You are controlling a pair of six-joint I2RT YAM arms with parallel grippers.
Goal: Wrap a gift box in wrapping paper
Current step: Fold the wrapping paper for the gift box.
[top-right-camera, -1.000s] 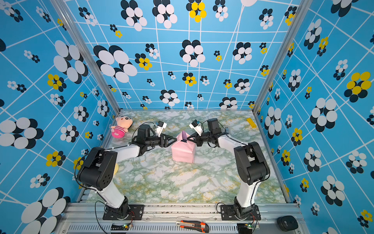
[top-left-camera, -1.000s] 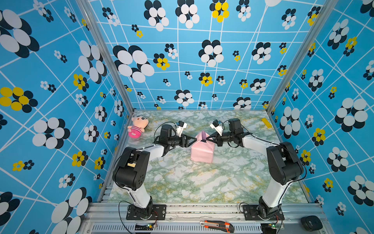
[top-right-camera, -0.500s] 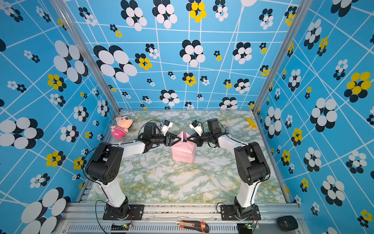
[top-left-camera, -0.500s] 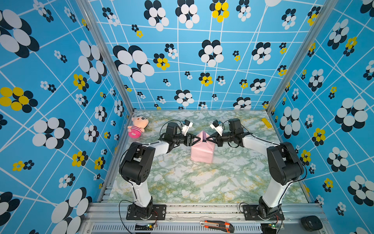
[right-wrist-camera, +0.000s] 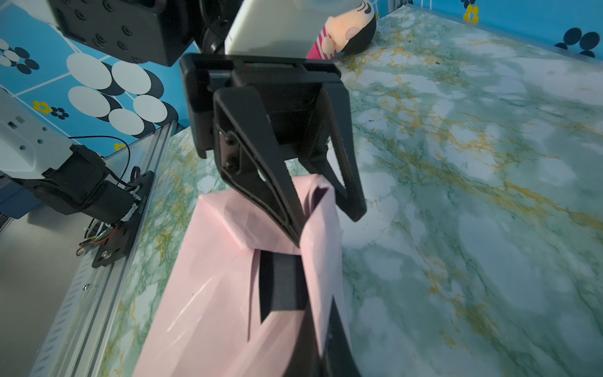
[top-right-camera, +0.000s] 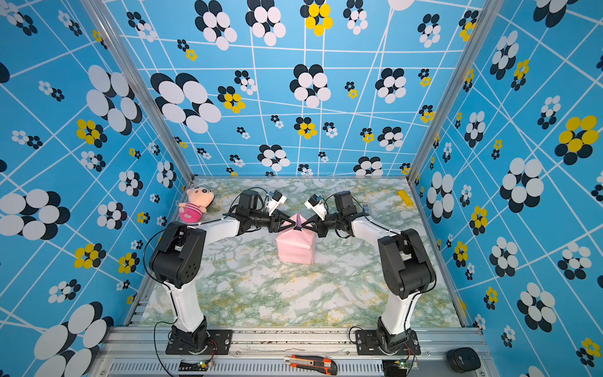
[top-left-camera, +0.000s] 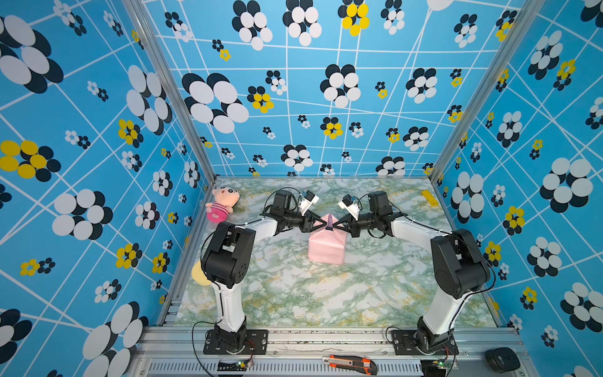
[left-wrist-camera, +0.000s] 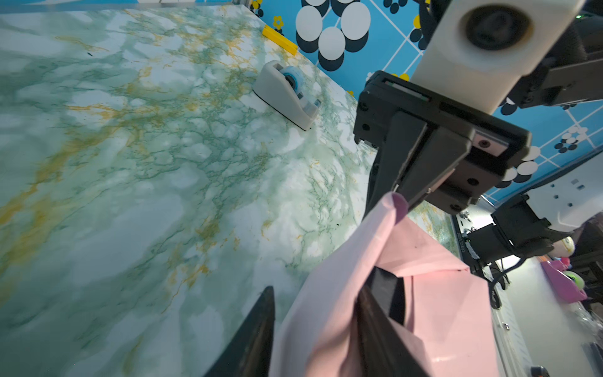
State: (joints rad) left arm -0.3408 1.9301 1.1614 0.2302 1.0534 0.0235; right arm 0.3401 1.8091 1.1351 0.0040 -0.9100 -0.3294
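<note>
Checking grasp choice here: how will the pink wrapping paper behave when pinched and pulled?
Probably floppy: the wrapping paper drapes and buckles over the gift box. Likely light, and could tear where the right gripper pinches its peak. Sharp creases suggest folds will hold.

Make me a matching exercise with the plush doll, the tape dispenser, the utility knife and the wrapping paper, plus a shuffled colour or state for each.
Things:
1. plush doll
2. tape dispenser
3. utility knife
4. wrapping paper

Descriptions:
A. orange and black
B. pale pink, gathered up to a peak
C. pink-striped top
D. grey, holding a blue roll

Pairs: 1-C, 2-D, 3-A, 4-B
</note>
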